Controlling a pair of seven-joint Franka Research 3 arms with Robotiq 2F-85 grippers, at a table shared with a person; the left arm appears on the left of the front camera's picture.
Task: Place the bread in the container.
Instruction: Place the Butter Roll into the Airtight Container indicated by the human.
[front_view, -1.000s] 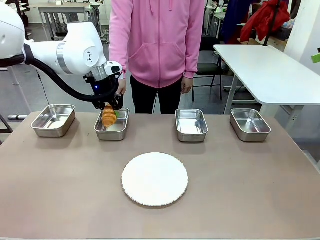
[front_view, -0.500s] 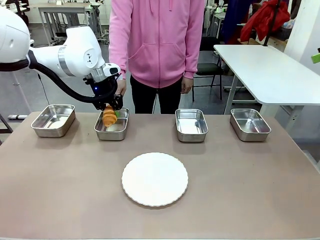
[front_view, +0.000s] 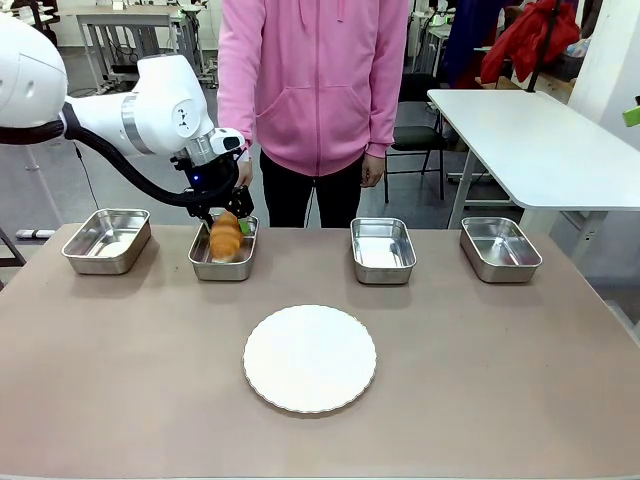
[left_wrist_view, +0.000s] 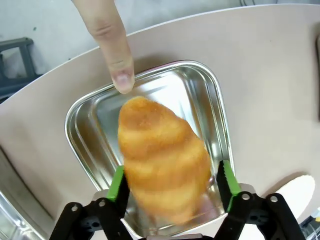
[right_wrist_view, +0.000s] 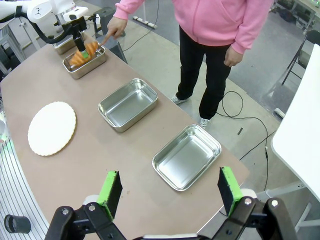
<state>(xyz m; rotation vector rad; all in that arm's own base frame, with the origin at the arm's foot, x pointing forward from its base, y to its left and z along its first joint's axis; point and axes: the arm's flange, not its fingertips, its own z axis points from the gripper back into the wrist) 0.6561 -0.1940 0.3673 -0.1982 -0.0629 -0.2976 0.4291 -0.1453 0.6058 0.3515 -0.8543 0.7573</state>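
I see a round white plate (front_view: 310, 358) mid-table, three spare steel trays (front_view: 383, 249) ranged behind it.

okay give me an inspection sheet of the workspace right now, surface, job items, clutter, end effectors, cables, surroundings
Surface: brown table, four steel trays in a row at the far edge.
Job's things: bread above the container, second tray from the robot's left; a person's finger points at its rim.
Clutter: white plate at centre; the other trays look unfilled.
End effectors: left end effector open, pads either side of the bread, which looks released; right end effector open, holding nothing.
Cables: black cable on the floor.
Surroundings: person in pink hoodie, white table.
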